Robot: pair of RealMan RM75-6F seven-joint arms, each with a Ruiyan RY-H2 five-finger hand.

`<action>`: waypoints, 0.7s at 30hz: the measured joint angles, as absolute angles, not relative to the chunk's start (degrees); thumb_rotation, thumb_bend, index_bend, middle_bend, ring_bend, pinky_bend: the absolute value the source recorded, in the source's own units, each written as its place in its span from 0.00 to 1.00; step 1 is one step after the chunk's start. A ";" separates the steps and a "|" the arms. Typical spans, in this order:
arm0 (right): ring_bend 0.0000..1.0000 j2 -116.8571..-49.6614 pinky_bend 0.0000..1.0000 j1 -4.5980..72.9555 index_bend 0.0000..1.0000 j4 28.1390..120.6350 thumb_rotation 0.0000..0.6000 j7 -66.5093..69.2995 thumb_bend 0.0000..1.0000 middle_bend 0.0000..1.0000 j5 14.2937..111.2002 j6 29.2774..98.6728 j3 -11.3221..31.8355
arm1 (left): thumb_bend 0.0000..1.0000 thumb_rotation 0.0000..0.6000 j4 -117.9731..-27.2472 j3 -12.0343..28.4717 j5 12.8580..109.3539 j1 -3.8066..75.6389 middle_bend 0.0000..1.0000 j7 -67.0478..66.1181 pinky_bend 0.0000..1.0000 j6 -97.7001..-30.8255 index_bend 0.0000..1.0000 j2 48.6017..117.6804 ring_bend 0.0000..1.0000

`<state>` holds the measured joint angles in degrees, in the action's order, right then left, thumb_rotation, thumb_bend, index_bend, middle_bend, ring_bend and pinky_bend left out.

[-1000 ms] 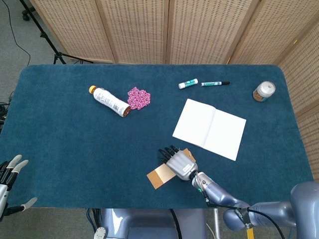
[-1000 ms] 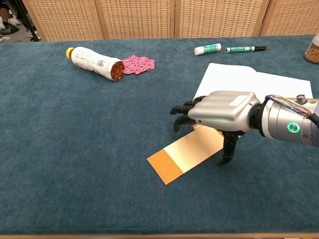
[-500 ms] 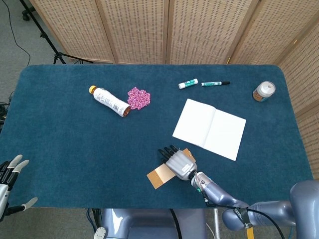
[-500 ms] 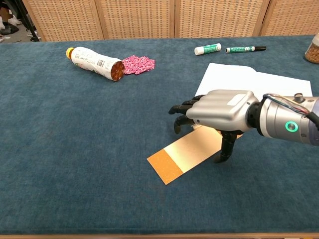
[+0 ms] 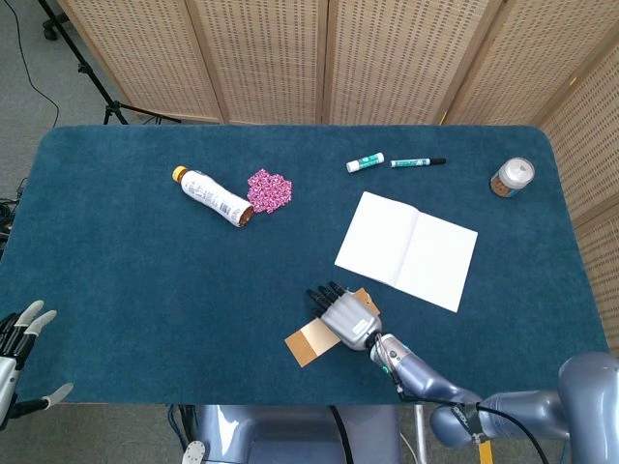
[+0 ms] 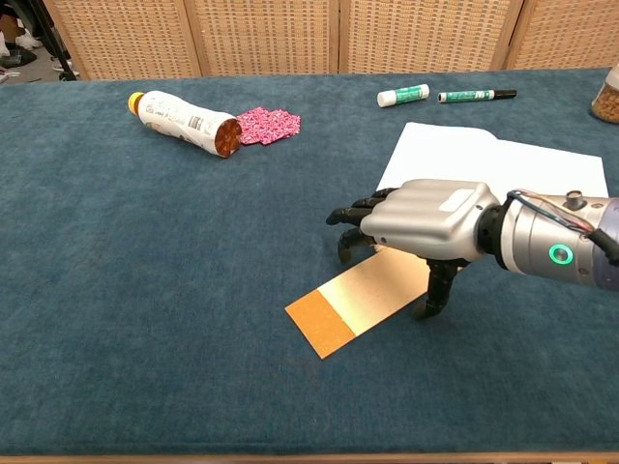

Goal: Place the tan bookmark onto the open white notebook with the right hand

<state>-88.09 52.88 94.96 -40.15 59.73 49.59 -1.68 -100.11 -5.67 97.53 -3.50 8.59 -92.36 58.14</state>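
While perhaps untouched, tan bookmark (image 6: 363,297) beneath robot hand (image 6: 416,220).

A blue table (image 5: 135,280) carries bottle (image 5: 213,196), notebook (image 5: 406,249), bookmark (image 6: 360,302), markers (image 5: 418,162), jar (image 5: 510,177).

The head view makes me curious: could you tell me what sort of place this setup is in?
Probably an indoor lab or recording room, not a home: a table covered in blue felt, woven folding screens as a backdrop, and a stand's legs with a cable on grey carpet.
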 measured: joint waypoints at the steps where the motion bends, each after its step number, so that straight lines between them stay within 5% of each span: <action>1: 0.00 -88.21 0.07 52.91 0.23 94.91 1.00 -40.27 0.21 0.00 59.58 49.55 -1.65 | 0.00 1.00 -100.14 -5.71 97.56 -3.48 0.00 8.52 0.00 -92.29 0.00 58.15 0.00; 12: 0.00 -89.21 0.07 53.35 0.26 93.69 1.00 -41.71 0.23 0.00 57.18 48.95 -1.65 | 0.00 1.00 -100.14 -5.76 97.54 -3.40 0.00 8.69 0.00 -92.18 0.00 58.08 0.00; 21: 0.00 -89.70 0.07 52.65 0.41 93.03 1.00 -39.60 0.33 0.00 59.77 49.48 -1.70 | 0.00 1.00 -100.16 -5.81 97.55 -3.36 0.00 8.58 0.00 -92.06 0.00 58.15 0.00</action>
<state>-89.70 52.65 93.03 -39.60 59.77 49.48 -1.70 -100.16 -5.81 97.55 -3.36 8.58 -92.06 58.15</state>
